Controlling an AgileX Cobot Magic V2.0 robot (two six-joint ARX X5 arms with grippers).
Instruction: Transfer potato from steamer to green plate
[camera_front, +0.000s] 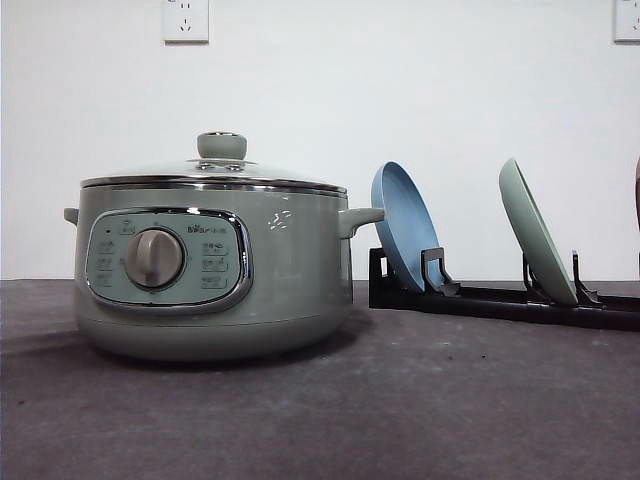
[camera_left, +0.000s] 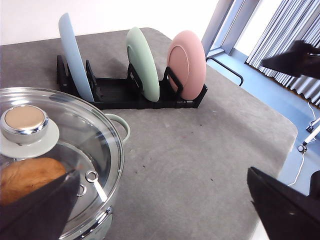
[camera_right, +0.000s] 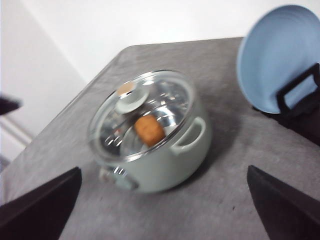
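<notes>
Both grippers hang wide open, left (camera_left: 165, 210) and right (camera_right: 162, 210), holding nothing. On the grey table (camera_front: 400, 400) the steamer (camera_front: 215, 270) sits lidded, the potato (camera_right: 149, 130) inside under glass. Rightward, a black rack (camera_left: 130, 95) holds the blue plate (camera_front: 405, 225), green plate (camera_front: 535, 230), and what looks like a pink plate (camera_left: 186, 64).

One steamer (camera_front: 215, 268) on the table, one glass lid (camera_left: 60, 150) on it with one knob (camera_left: 23, 120), and one potato (camera_right: 149, 130) inside. One dial (camera_front: 155, 258) on the panel, two side handles. One black rack (camera_left: 135, 95) carrying three plates: one blue plate (camera_left: 74, 55), one green plate (camera_left: 143, 62), one pink plate (camera_left: 187, 64). On the wall, two sockets (camera_front: 186, 19).
</notes>
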